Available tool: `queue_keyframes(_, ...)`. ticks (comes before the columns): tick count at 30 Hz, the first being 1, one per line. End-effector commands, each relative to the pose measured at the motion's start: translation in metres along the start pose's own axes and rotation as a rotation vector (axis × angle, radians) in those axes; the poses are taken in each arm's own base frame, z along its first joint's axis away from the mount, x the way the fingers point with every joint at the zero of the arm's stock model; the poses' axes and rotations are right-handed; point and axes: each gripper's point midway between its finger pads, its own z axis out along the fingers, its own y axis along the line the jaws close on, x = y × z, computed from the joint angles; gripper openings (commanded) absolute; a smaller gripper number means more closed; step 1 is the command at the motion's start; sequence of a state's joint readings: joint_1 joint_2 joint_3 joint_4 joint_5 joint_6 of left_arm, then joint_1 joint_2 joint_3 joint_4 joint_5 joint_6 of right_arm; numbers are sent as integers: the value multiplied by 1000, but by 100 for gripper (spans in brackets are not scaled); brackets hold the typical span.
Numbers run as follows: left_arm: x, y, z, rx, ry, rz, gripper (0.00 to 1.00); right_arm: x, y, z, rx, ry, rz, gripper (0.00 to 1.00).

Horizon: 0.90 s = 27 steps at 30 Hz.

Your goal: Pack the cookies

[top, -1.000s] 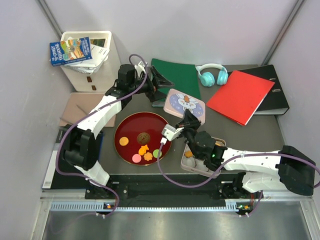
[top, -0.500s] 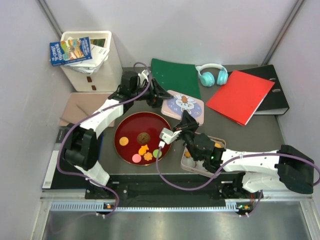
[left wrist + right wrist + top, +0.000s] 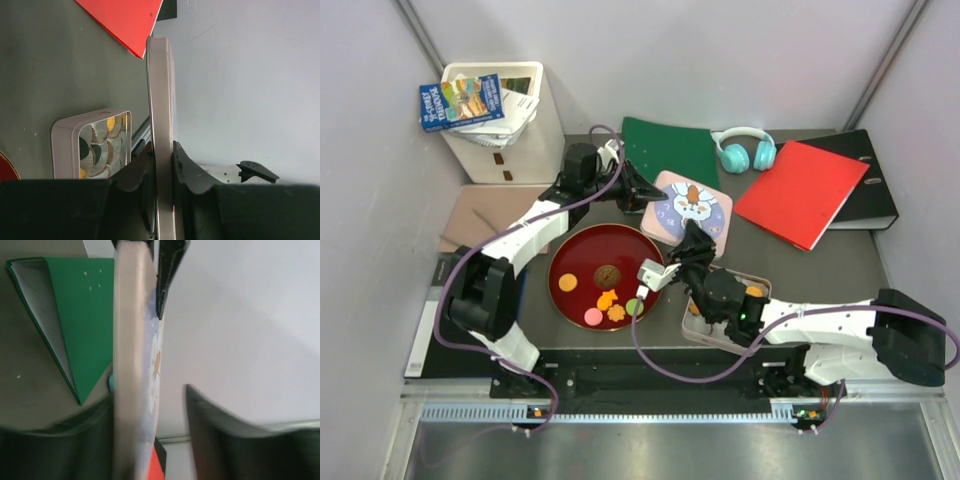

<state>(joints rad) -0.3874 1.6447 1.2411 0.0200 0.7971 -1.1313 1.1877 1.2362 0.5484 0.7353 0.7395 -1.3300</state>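
Observation:
Several cookies (image 3: 607, 299), orange, brown, pink and green, lie on the red plate (image 3: 560, 252). More sit in paper cups inside the open tin (image 3: 688, 326), which the left wrist view shows too as the tin (image 3: 62, 150). The tin's pink lid (image 3: 687, 207) with a rabbit picture is held roughly flat above the table. My left gripper (image 3: 645, 195) is shut on its far-left edge, and in the left wrist view the lid (image 3: 160, 100) runs between the left gripper (image 3: 164, 160) jaws. My right gripper (image 3: 692, 240) is open at the lid's near edge. In the right wrist view the lid (image 3: 132, 365) rests against one finger of the right gripper (image 3: 150, 400), with a gap to the other.
A green folder (image 3: 670, 148), teal headphones (image 3: 745, 148), a red folder (image 3: 800, 192) and a black binder (image 3: 870, 190) lie at the back. A white bin (image 3: 510, 120) with booklets stands at the back left. A brown pad (image 3: 485, 215) lies left of the plate.
My left gripper has closed onto the lid's edge. My right gripper, which was shut on the lid, has opened. The lid has turned a little and shifted slightly.

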Motion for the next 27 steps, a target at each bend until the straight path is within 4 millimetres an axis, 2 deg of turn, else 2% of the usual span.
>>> queue_keyframes(1,-3,-34,-7,121,-30,148,0,-5,-47,-5,123,16,207,67)
queue_keyframes(3,-7,-40,-7,137,-42,146,0,-7,-49,-10,120,18,237,86)
queue_keyframes(6,-16,-53,-5,174,-67,148,0,-8,-49,-22,91,17,298,99)
queue_keyframes(7,-20,-57,-5,184,-77,134,0,-13,-40,-27,53,15,324,99)
queue_keyframes(8,-25,-62,-4,205,-91,145,0,-14,-43,-31,49,14,357,99)
queue_keyframes(9,-30,-69,-4,222,-103,151,0,-16,-56,-36,67,9,417,99)
queue_keyframes(10,-35,-75,-5,239,-116,146,0,-16,-58,-42,67,19,507,99)
queue_keyframes(11,-46,-83,-6,258,-146,164,0,-14,-53,-46,29,38,508,99)
queue_keyframes(12,-51,-86,-6,265,-157,165,0,-14,-66,-52,37,35,574,99)
queue_keyframes(13,-57,-91,-7,276,-171,160,0,-14,-66,-56,36,43,672,99)
queue_keyframes(14,-68,-94,-9,285,-199,161,0,-9,-57,-60,-5,68,668,99)
queue_keyframes(15,-74,-100,-11,306,-218,177,0,-5,-64,-65,1,73,726,99)
queue_keyframes(17,-88,-105,-13,321,-246,167,0,0,-61,-71,-8,92,822,99)
queue_keyframes(18,-92,-107,-12,330,-252,168,0,5,-55,-75,-34,111,810,99)
queue_keyframes(21,-101,-113,-10,341,-260,169,0,19,-55,-86,-27,161,879,99)
queue_keyframes(23,-104,-115,-12,345,-275,177,0,26,-65,-92,13,168,993,99)
queue_keyframes(24,-103,-116,-13,342,-273,178,0,40,-68,-95,46,214,1019,99)
queue_keyframes(25,-101,-116,-14,337,-270,182,0,44,-69,-96,66,231,1191,99)
queue_keyframes(26,-97,-113,-14,331,-262,184,0,54,-82,-99,90,241,1313,99)
queue_keyframes(27,-92,-111,-15,328,-251,189,0,70,-85,-94,97,273,1414,99)
